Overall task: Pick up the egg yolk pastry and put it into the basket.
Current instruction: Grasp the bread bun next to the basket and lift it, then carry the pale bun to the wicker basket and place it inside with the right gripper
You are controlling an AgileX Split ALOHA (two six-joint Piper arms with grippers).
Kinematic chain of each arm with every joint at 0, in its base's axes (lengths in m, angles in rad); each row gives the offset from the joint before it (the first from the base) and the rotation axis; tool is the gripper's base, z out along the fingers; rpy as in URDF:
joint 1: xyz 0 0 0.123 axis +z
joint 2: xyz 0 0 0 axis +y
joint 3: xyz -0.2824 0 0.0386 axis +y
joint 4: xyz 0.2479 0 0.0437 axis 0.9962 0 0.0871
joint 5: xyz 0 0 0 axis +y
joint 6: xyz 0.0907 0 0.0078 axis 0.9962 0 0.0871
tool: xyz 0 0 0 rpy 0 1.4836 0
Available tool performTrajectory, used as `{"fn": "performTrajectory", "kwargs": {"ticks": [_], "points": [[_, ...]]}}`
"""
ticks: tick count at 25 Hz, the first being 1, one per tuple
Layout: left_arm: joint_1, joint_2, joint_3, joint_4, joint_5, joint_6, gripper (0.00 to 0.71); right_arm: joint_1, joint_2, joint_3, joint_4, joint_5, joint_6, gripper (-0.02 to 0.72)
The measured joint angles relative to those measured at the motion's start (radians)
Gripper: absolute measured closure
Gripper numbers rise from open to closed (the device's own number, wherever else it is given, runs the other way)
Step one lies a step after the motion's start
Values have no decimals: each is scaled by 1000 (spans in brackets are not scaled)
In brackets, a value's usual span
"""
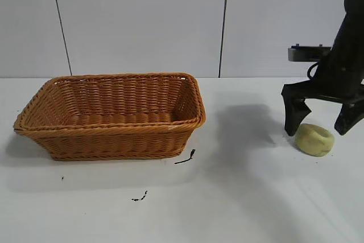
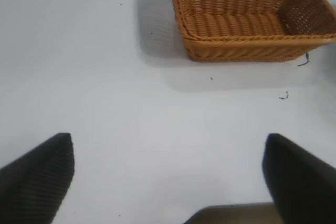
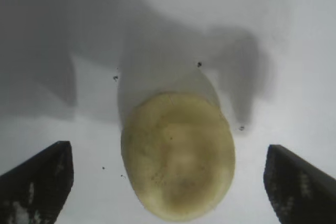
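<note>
The egg yolk pastry (image 1: 314,139), a pale yellow-green lump with a dimpled top, lies on the white table at the right; it fills the middle of the right wrist view (image 3: 178,156). My right gripper (image 1: 322,124) hangs open just over it, one black finger on each side with clear gaps to the pastry (image 3: 169,153). The orange-brown wicker basket (image 1: 111,140) stands at the left of the table, nothing in it, and shows far off in the left wrist view (image 2: 252,51). My left gripper (image 2: 168,153) is open over bare table, away from the basket.
A small black scrap (image 1: 186,158) lies near the basket's front right corner, another (image 1: 140,197) nearer the table's front. Bare white table lies between the basket and the pastry. A pale panelled wall stands behind.
</note>
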Motion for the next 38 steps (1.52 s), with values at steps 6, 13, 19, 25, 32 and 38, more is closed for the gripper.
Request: {"fn": "performTrajectory", "kwargs": {"ticks": [6,13,19,25,32,38], "points": [[0,0,0,0,0,0,15,0,0,0,0,1,-1,256],[0,0,0,0,0,0,15,0,0,0,0,16,-2,516],[0,0,0,0,0,0,15,0,-62,-32,0,75,-2,533],[0,0,0,0,0,0,15,0,-186,-198,0,243,-2,533],[0,0,0,0,0,0,15,20,-206,-363,4,359,23,533],[0,0,0,0,0,0,15,145,-181,-481,4,364,64,533]]}}
